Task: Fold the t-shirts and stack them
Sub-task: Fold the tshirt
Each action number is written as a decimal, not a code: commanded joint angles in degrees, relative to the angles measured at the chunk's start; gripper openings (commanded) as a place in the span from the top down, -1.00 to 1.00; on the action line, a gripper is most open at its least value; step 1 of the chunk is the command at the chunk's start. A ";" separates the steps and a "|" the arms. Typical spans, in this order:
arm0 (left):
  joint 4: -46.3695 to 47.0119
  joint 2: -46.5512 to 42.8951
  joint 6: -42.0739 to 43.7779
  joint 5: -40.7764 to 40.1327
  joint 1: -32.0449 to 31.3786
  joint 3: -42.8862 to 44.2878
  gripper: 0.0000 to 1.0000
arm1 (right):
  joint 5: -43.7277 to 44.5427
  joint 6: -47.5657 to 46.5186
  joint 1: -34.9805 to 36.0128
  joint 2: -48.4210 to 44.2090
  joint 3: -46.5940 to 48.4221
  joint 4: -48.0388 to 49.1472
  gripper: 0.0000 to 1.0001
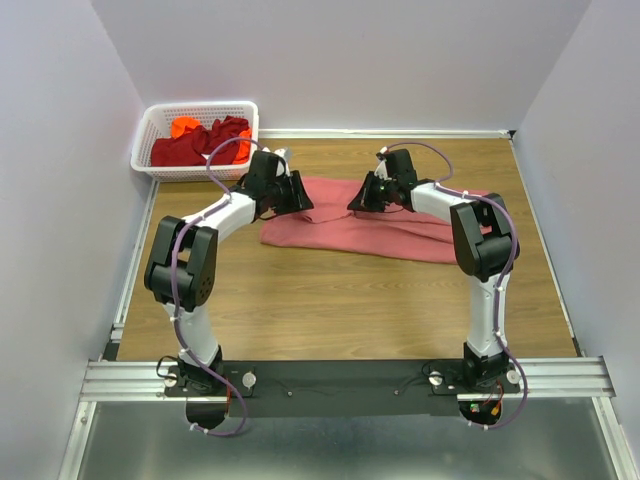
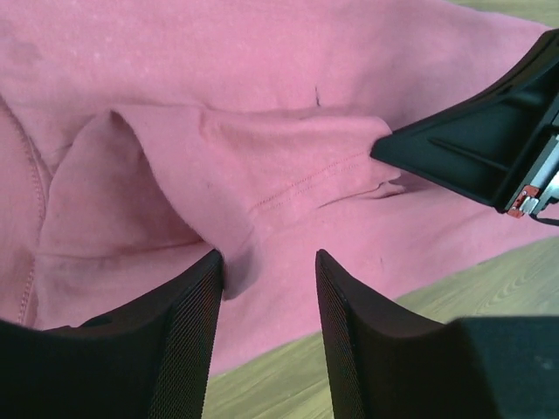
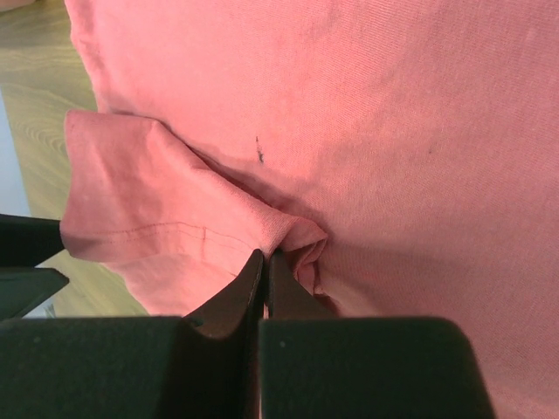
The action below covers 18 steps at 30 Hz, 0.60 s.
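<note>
Salmon-pink t-shirt (image 1: 345,235) is laid mid-table, toward the far side. A raised fold is pinched by the right gripper (image 3: 265,257). The left gripper (image 2: 269,262) is held spread astride a hemmed flap. First fold judged in hand; a firm left pinch is needed next.

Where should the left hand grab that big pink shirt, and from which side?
Grip the folded-over flap with the stitched hem, coming from above. It lies raised on the flat pink shirt, so the left hand's open fingers can likely straddle it beside the right hand's pinch.
</note>
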 commanded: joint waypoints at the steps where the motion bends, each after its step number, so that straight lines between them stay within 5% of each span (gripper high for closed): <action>1: -0.18 -0.60 -0.57 -0.33 0.38 -2.09 -0.03 | -0.82 -0.59 -0.34 1.19 0.91 -1.29 0.86; 11: -0.97 0.81 -1.19 -6.91 0.46 -4.38 0.43 | 1.28 -2.26 -0.43 1.01 0.30 -2.52 0.85; 18: -2.20 2.66 -1.98 -10.35 1.08 -3.85 0.43 | 4.53 -4.81 -0.34 0.31 0.38 -4.54 0.79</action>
